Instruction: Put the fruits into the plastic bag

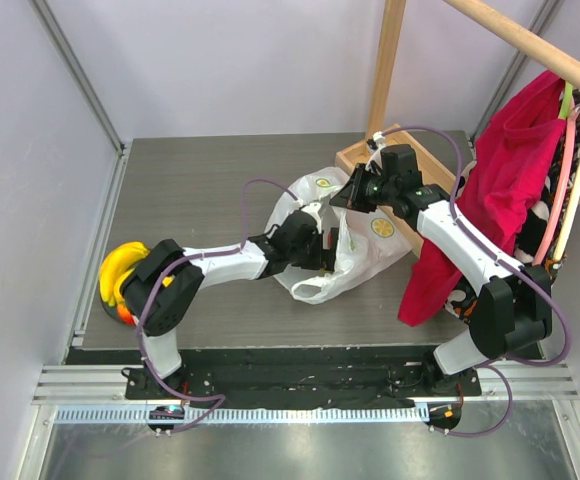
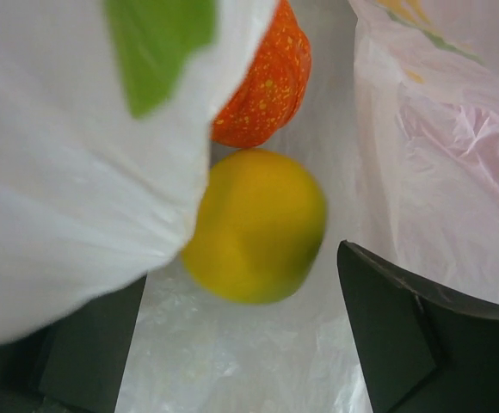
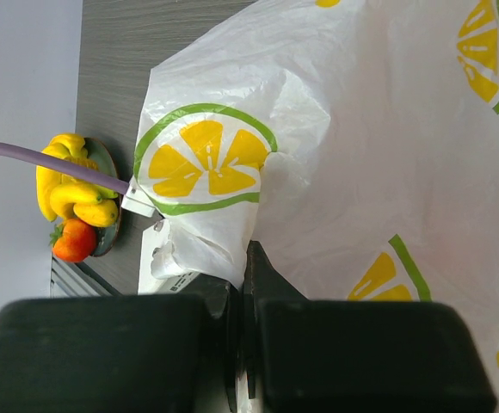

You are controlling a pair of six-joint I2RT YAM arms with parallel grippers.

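The plastic bag [image 1: 320,192] lies mid-table, white with lemon prints. My left gripper [image 1: 317,247] reaches into its mouth and stands open [image 2: 241,344]. Just beyond its fingertips a yellow-green fruit [image 2: 254,225] lies free on the bag's film [image 2: 60,172], with an orange fruit [image 2: 262,82] behind it. My right gripper [image 1: 355,195] is shut on a fold of the bag's edge [image 3: 232,245] and holds it up. A yellow banana bunch [image 1: 118,268] [image 3: 70,188] and a red fruit [image 3: 75,239] sit on a plate at the table's left edge.
The grey plate [image 3: 110,159] is partly hidden behind my left arm's elbow. A red cloth [image 1: 505,190] hangs from a wooden rail [image 1: 530,40] at the right. A wooden box [image 1: 365,155] stands behind the bag. Grey walls close the table's back and left.
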